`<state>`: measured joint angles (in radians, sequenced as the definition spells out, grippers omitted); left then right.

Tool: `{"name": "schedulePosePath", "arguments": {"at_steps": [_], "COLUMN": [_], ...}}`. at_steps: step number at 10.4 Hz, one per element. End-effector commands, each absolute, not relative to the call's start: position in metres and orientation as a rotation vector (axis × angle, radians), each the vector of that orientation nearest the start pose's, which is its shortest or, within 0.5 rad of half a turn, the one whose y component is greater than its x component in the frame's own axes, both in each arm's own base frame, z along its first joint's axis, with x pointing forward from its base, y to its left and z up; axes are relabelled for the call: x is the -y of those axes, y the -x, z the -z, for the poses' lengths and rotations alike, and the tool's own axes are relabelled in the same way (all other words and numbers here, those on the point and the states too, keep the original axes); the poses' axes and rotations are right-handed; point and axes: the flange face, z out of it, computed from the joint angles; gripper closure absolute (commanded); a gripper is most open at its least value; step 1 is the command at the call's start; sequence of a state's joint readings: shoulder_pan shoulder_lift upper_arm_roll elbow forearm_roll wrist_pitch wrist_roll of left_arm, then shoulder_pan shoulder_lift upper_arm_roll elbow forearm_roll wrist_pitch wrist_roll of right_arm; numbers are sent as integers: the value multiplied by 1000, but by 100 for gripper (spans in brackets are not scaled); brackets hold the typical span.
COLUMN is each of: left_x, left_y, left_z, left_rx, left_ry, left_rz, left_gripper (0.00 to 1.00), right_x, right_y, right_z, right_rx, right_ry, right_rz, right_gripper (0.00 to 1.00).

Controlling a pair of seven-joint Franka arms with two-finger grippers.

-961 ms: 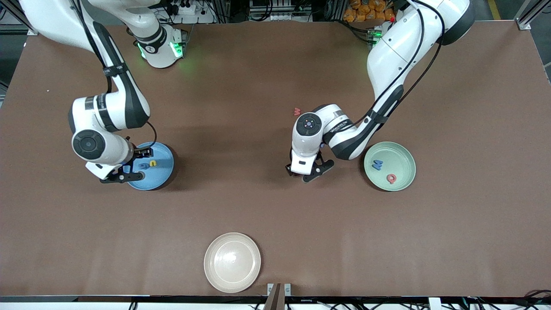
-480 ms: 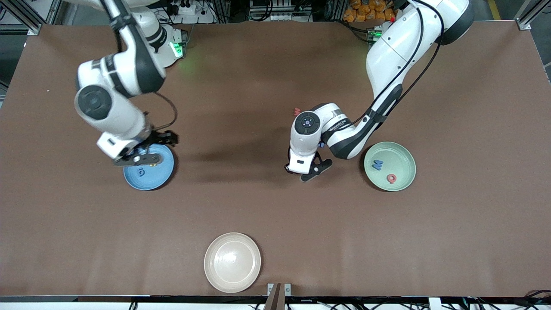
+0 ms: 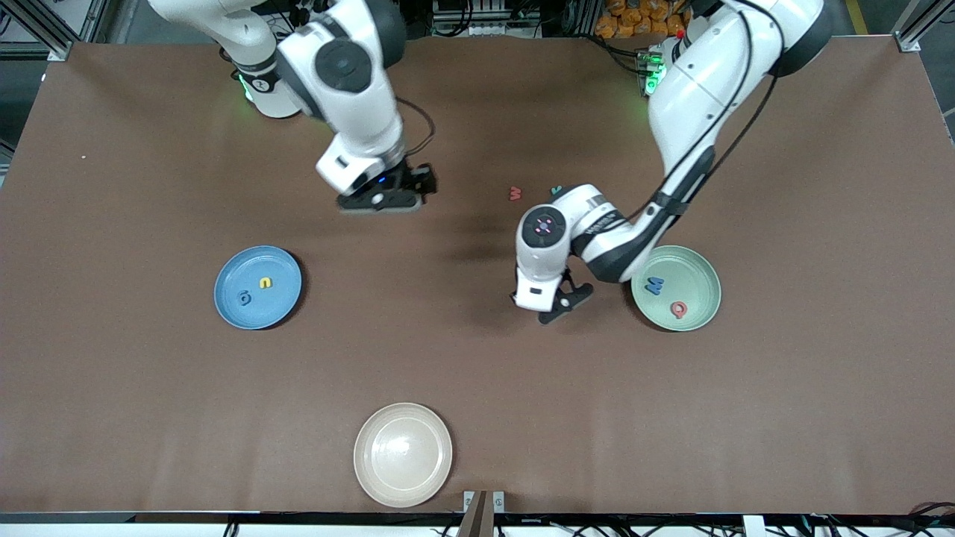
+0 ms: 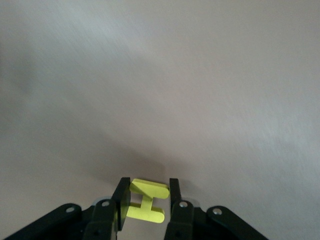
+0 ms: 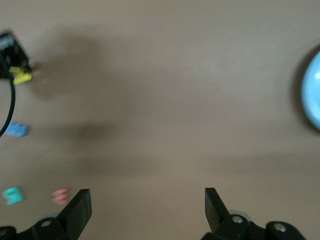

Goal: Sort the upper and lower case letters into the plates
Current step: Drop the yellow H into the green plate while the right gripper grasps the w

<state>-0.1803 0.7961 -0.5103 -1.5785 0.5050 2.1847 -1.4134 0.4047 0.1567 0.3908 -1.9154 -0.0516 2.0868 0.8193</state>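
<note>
My left gripper (image 4: 146, 194) is shut on a yellow letter (image 4: 148, 189), low over the table beside the mint green plate (image 3: 700, 277); it shows in the front view (image 3: 556, 304), where the letter is hidden. That plate holds a blue letter (image 3: 654, 284) and a red letter (image 3: 678, 309). The blue plate (image 3: 282, 300) holds a yellow letter (image 3: 265, 283) and a blue letter (image 3: 244, 297). My right gripper (image 3: 384, 198) is open and empty (image 5: 147, 202) over the bare middle of the table. A red letter (image 3: 514, 193) and a teal letter (image 3: 556, 190) lie loose by the left arm.
A cream plate (image 3: 403, 455) sits empty near the front edge. The right wrist view shows a loose blue letter (image 5: 16, 129), a teal letter (image 5: 12, 195) and a red letter (image 5: 61, 195) on the table, and the blue plate's rim (image 5: 312, 95).
My right gripper has risen from the blue plate and swung toward the table's middle. My left gripper has shifted a little toward the mint green plate.
</note>
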Motion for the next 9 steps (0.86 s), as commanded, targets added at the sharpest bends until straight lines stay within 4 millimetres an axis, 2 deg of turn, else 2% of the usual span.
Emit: {"name": "schedulePosePath", "arguments": {"at_steps": [1, 2, 4, 5, 6, 7, 8, 9], "left_x": [306, 265, 204, 183, 172, 163, 146, 139], "left_y": [-600, -609, -601, -596, -590, -581, -571, -561], "left_z": [-272, -288, -286, -280, -264, -249, -239, -238], "left_rx": [672, 601, 477, 405, 395, 397, 414, 412], "left_ry": [2987, 2983, 2971, 2955, 2961, 2993, 3006, 2990], "left_rz": [-159, -237, -310, -298, -288, -251, -217, -212], "left_gripper": [100, 100, 100, 100, 100, 100, 99, 99], "right_x": [-481, -512, -568, -583, -598, -605, -609, -612], "right_y": [-388, -374, -360, -350, -338, -330, -323, -319], "right_z": [-385, -358, -294, -265, -252, -240, -232, -223], "right_rx": [-108, -148, -258, -271, -260, -237, -226, -227], "right_ry": [3092, 3083, 3108, 3127, 3125, 3134, 3140, 3146], "right_rz": [91, 127, 149, 170, 172, 153, 137, 119], "right_gripper": [0, 0, 0, 0, 0, 7, 11, 12]}}
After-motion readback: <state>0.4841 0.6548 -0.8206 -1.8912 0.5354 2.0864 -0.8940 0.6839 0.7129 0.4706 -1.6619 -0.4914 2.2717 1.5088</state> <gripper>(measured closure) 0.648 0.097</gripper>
